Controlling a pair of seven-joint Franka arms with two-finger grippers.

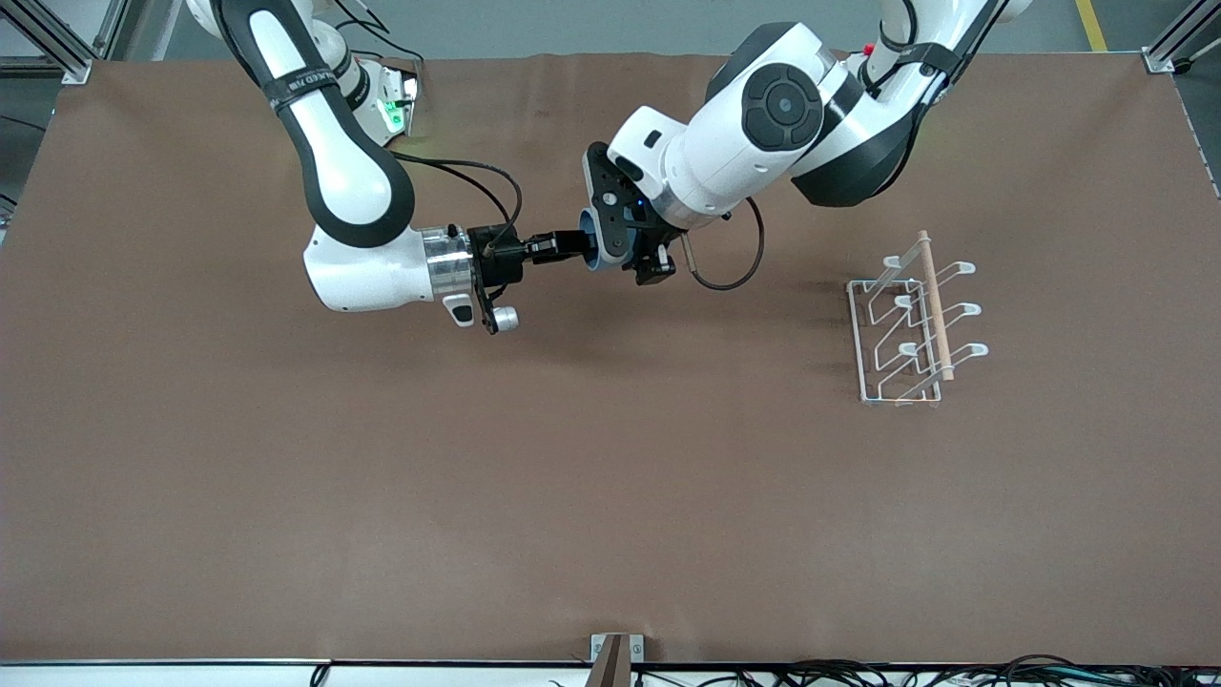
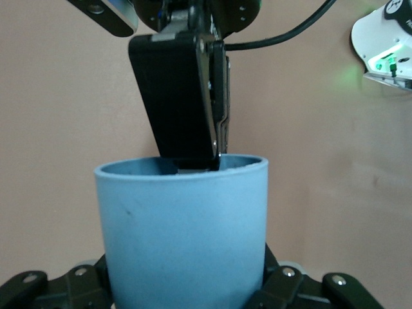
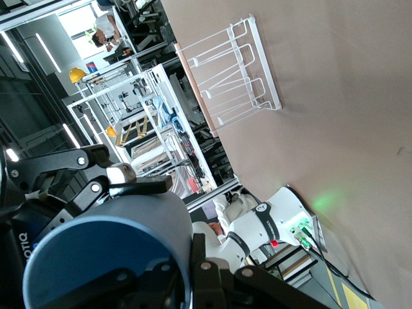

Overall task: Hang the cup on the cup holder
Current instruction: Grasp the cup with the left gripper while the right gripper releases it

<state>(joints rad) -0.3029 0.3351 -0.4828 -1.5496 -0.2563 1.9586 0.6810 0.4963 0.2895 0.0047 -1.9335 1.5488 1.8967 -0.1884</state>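
Midair, both grippers [image 1: 570, 246] [image 1: 610, 250] clamp matte tapered cup [image 2: 183, 235].

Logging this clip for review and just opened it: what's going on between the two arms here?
Both arms meet above the middle of the table in a handover of the light-blue cup. The right gripper pinches the cup's rim, one finger inside it. The left gripper closes around the cup's body from outside. The white wire cup holder stands untouched toward the left arm's end of the table, all prongs bare.
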